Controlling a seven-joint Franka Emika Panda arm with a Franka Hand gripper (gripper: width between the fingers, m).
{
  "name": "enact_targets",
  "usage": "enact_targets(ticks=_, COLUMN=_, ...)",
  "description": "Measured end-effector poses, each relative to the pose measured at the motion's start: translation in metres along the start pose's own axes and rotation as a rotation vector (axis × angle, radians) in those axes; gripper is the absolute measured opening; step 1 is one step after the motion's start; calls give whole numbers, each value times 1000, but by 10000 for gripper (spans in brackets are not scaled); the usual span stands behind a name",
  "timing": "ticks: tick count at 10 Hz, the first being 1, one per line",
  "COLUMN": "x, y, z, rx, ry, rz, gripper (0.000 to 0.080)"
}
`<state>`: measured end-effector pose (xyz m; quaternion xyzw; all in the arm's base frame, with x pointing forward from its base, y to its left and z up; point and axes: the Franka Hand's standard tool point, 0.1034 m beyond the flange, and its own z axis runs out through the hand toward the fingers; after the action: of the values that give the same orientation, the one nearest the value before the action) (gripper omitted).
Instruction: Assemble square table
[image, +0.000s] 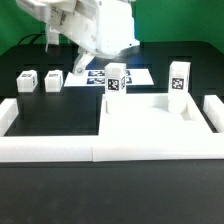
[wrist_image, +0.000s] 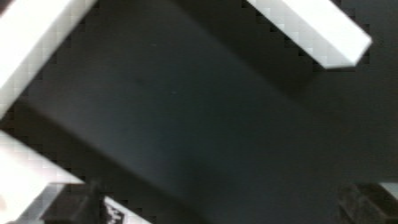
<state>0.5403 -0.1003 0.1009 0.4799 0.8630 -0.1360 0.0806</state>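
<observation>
The white square tabletop (image: 150, 118) lies flat at the exterior view's right. Two white tagged legs (image: 117, 79) (image: 179, 76) stand upright at its far corners. Two more legs (image: 27, 80) (image: 52, 78) rest on the black table at the back left. My gripper (image: 76, 84) hangs well above the table near those legs and the marker board, apart from all of them. In the wrist view the gripper (wrist_image: 217, 208) is open: the dark fingertips (wrist_image: 61, 206) stand far apart with mostly bare black table between them. White bars (wrist_image: 313, 32) cross the corners.
The marker board (image: 135, 74) lies flat at the back centre. A low white border wall (image: 60, 150) runs along the front, with side pieces at the left (image: 8, 115) and right (image: 212, 110). The arm's white body (image: 100, 30) hangs over the back.
</observation>
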Motion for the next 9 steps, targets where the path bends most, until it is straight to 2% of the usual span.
enact_targets(ticks=1, x=9, y=-10, z=8, rx=11, ry=13, rz=138, gripper=649)
enact_targets(ticks=4, x=32, y=-53, z=23, rx=87, ry=67, rz=446, gripper=649)
enact_targets(ticks=5, x=38, y=-69, z=27, rx=141, ry=85, rz=571, gripper=649)
enact_targets(ticks=6, x=44, y=-80, z=28, rx=215, ry=95, rz=664, gripper=649)
enact_targets(ticks=9, x=45, y=-78, z=28, rx=225, ry=98, rz=831, gripper=649)
